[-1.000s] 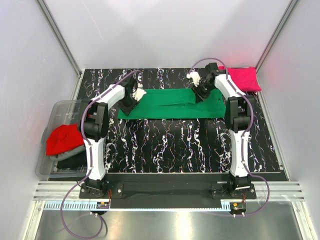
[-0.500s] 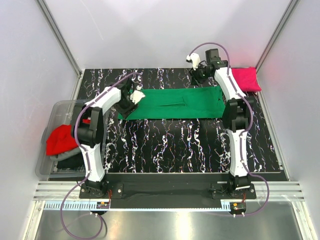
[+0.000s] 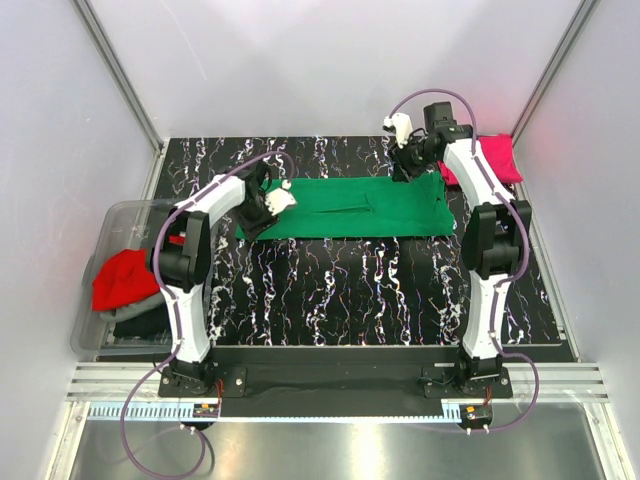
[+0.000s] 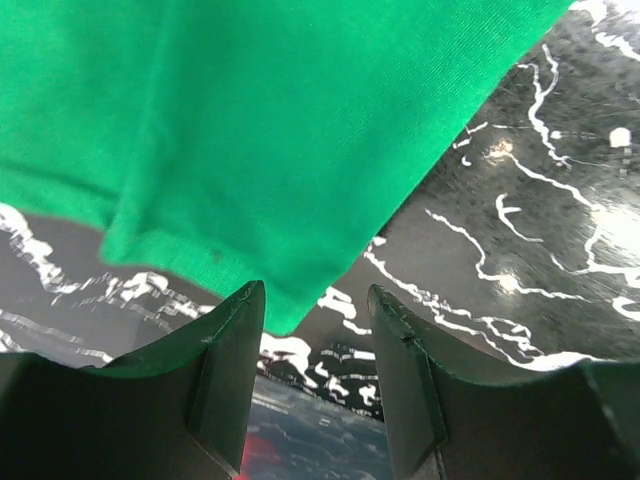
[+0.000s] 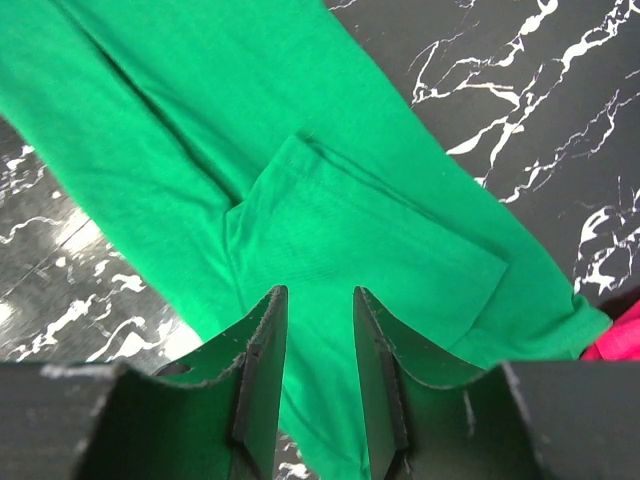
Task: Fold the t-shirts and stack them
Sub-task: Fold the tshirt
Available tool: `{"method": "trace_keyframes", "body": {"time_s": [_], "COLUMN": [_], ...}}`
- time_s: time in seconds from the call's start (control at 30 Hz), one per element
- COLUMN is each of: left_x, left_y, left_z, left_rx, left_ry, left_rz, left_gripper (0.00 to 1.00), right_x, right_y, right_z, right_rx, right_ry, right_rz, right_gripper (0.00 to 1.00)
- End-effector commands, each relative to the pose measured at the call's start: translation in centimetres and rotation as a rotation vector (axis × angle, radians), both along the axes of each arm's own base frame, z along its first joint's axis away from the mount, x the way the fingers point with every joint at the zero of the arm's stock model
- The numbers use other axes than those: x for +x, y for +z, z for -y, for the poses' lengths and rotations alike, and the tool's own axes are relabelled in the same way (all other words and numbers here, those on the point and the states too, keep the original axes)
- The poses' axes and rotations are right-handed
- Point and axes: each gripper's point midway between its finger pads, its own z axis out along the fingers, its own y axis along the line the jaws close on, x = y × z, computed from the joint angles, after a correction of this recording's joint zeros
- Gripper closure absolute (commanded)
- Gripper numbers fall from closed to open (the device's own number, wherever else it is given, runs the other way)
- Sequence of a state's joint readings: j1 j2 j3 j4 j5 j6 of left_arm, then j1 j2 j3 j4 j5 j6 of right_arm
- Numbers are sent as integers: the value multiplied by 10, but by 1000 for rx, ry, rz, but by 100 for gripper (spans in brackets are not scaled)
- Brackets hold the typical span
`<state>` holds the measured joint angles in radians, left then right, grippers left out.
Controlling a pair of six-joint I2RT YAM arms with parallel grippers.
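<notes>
The bright green t-shirt [image 3: 345, 207] lies flat on the black marbled table as a long strip folded lengthwise. My left gripper [image 3: 257, 213] is at its left end. In the left wrist view the gripper [image 4: 315, 305] is open, and a corner of the green cloth [image 4: 280, 130] reaches just between the fingertips, ungripped. My right gripper [image 3: 408, 168] is over the shirt's far right corner. In the right wrist view it [image 5: 318, 300] is open and empty above a folded-in sleeve [image 5: 370, 240]. A magenta-pink shirt [image 3: 492, 156] lies folded at the back right. A red shirt [image 3: 125, 278] sits in the bin over dark ones [image 3: 140, 318].
A clear plastic bin [image 3: 112, 225] stands off the table's left edge. White walls and aluminium posts close in the back and sides. The magenta shirt's edge [image 5: 622, 338] shows just right of the green shirt's end.
The raised fold at the shirt's right end has been let go and now lies flat. My right gripper swung back to the far right corner. My left gripper shifted slightly at the left end.
</notes>
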<state>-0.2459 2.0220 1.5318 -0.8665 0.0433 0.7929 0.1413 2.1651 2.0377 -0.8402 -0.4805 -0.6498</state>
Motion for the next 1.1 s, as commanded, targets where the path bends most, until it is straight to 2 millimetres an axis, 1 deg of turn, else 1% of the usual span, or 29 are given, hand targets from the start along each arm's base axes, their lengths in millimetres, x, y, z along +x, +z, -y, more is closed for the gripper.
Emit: {"method": "trace_keyframes", "body": {"time_s": [0.0, 0.1, 0.13, 0.17, 0.23, 0.27, 0.3, 0.33, 0.37, 0.4, 0.43, 0.5, 0.53, 0.57, 0.6, 0.63, 0.67, 0.7, 0.73, 0.77, 0.8, 0.83, 0.87, 0.93, 0.97, 1.03, 1.07], "left_x": [14, 17, 17, 18, 18, 17, 16, 15, 12, 11, 6, -1, -8, -17, -24, -34, -50, -57, -69, -82, -90, -99, -113, -127, -141, -155, -167], "left_y": [0, -8, -9, -10, -13, -15, -15, -15, -16, -10, -11, -2, -2, 1, 8, 9, 11, 17, 18, 24, 26, 27, 33, 36, 41, 45, 48], "left_z": [-1, -5, -5, -9, -13, -15, -14, -15, -14, -14, -13, -11, -11, -7, -5, -5, 2, 4, 5, 9, 10, 12, 17, 20, 25, 30, 34], "left_rx": [28, 53, 55, 81, 101, 112, 115, 115, 108, 102, 100, 88, 89, 82, 78, 83, 65, 61, 63, 57, 53, 47, 32, 21, 5, -9, -23], "left_ry": [-57, -54, -58, -55, -53, -48, -51, -50, -50, -46, -47, -53, -59, -73, -86, -101, -126, -140, -151, -170, -177, -184, -200, -197, -211, -213, -219], "left_rz": [23, 11, 8, 9, 4, -1, -1, -5, -13, -4, -13, -13, -26, -48, -50, -74, -120, -129, -156, -182, -200, -224, -256, -294, -336, -388, -424], "left_gripper": [50, 50, 50, 50, 57, 65, 72, 88, 95, 100, 100, 100, 100, 100, 100, 100, 100, 100, 100, 100, 100, 100, 100, 100, 100, 100, 100], "right_x": [-9, -17, -20, -22, -28, -30, -32, -35, -40, -42, -48, -52, -53, -53, -53, -51, -50, -48, -43, -40, -37, -30, -27, -21, -19, -16, -16], "right_y": [36, 32, 28, 29, 26, 26, 26, 23, 18, 15, 6, -2, -11, -20, -26, -29, -42, -45, -46, -54, -56, -55, -63, -67, -77, -81, -92], "right_z": [1, 2, 2, 2, 4, 5, 5, 6, 8, 9, 10, 15, 16, 19, 20, 21, 22, 23, 22, 23, 23, 25, 24, 24, 25, 23, 25], "right_rx": [5, 4, 3, 3, -4, -7, -9, -11, -16, -18, -22, -36, -41, -49, -55, -60, -72, -75, -76, -79, -82, -90, -97, -113, -142, -168, -194], "right_ry": [11, 11, 11, 11, 10, 7, 8, 7, -3, -11, -19, -51, -69, -97, -104, -111, -126, -129, -131, -142, -148, -160, -164, -170, -173, -170, -173], "right_rz": [73, 56, 43, 45, 31, 31, 28, 20, 2, -9, -36, -54, -69, -90, -105, -110, -139, -142, -134, -149, -149, -137, -151, -144, -153, -154, -173], "right_gripper": [60, 59, 59, 59, 60, 59, 59, 59, 60, 60, 60, 60, 60, 60, 60, 60, 60, 60, 60, 60, 60, 61, 60, 60, 61, 61, 61]}}
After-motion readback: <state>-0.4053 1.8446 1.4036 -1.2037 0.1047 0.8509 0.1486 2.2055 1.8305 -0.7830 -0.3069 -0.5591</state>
